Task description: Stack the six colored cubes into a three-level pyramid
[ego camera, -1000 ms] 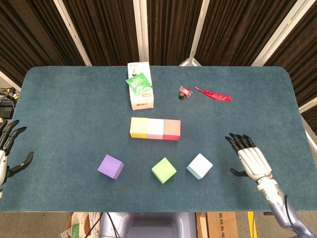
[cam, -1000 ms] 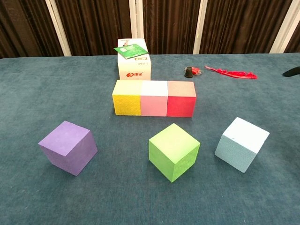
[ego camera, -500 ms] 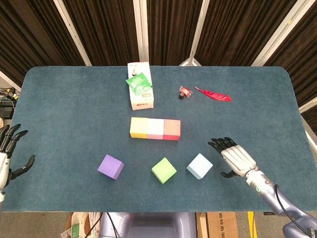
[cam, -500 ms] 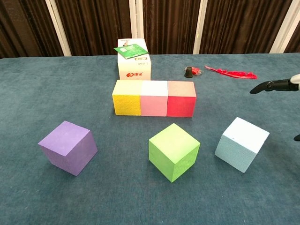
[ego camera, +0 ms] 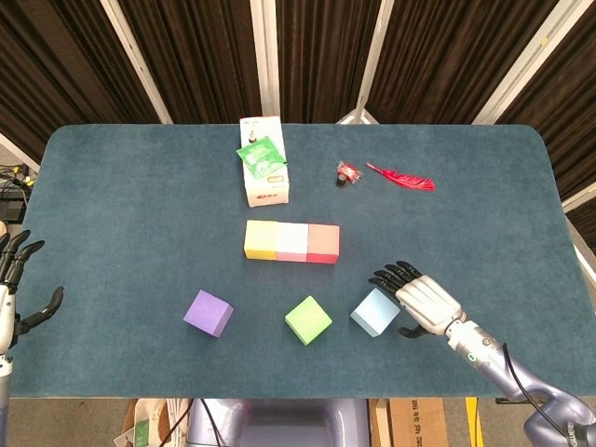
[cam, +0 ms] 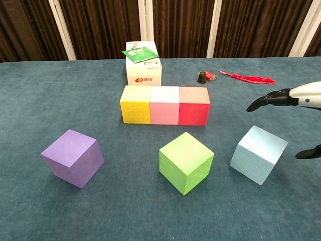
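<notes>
Yellow [ego camera: 260, 239], pink [ego camera: 291, 241] and red [ego camera: 323, 243] cubes form a touching row mid-table; the chest view shows the yellow cube [cam: 136, 104], the pink cube [cam: 165, 105] and the red cube [cam: 194, 105] too. In front lie a purple cube [ego camera: 208, 313] [cam: 73, 157], a green cube [ego camera: 308, 319] [cam: 185, 162] and a light blue cube [ego camera: 375, 311] [cam: 259, 153], all apart. My right hand [ego camera: 421, 302] [cam: 291, 98] is open just right of the light blue cube, fingers spread over its right side. My left hand [ego camera: 13, 279] is open at the table's left edge.
A white box [ego camera: 264, 165] with a green packet [ego camera: 261, 155] on top stands behind the row. A small dark-and-red object [ego camera: 346, 174] and a red feather [ego camera: 402, 178] lie at the back right. The table's front edge runs close in front of the loose cubes.
My right hand has moved left across the table, from well clear of the light blue cube to right beside it. My left hand drifted slightly down at the left edge.
</notes>
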Controlling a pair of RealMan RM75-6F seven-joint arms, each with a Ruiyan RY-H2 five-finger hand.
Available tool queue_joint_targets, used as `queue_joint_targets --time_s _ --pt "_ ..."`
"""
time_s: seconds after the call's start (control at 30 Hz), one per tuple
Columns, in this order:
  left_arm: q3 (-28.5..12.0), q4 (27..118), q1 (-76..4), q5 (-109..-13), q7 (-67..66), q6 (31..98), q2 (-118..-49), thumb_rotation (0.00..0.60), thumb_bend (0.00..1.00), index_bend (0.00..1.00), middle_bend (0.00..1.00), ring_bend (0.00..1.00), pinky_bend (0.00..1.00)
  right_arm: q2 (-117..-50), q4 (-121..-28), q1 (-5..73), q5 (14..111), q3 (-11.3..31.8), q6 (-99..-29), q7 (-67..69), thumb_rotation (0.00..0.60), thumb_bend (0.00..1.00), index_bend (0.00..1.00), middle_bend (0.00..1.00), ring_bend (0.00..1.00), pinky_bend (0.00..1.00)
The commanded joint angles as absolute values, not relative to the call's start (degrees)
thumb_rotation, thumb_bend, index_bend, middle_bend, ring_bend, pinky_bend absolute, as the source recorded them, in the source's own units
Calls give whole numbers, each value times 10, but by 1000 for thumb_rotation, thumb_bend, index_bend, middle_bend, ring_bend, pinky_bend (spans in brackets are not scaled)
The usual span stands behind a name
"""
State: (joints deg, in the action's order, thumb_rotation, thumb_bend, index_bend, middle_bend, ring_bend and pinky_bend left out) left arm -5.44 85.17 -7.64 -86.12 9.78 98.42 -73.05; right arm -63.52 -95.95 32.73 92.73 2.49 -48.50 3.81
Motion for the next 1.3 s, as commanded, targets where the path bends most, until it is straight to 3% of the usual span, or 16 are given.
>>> queue_joint_targets --time_s 0.03,1.3 --pt "-58 849 -75 -859 93 984 -735 600 406 188 73 0 0 -646 -942 336 939 20 -490 44 600 235 157 147 26 0" --pt "-76 854 -64 -851 54 962 -762 600 408 208 78 0 0 -724 -817 392 994 -28 -522 127 600 255 282 267 90 0"
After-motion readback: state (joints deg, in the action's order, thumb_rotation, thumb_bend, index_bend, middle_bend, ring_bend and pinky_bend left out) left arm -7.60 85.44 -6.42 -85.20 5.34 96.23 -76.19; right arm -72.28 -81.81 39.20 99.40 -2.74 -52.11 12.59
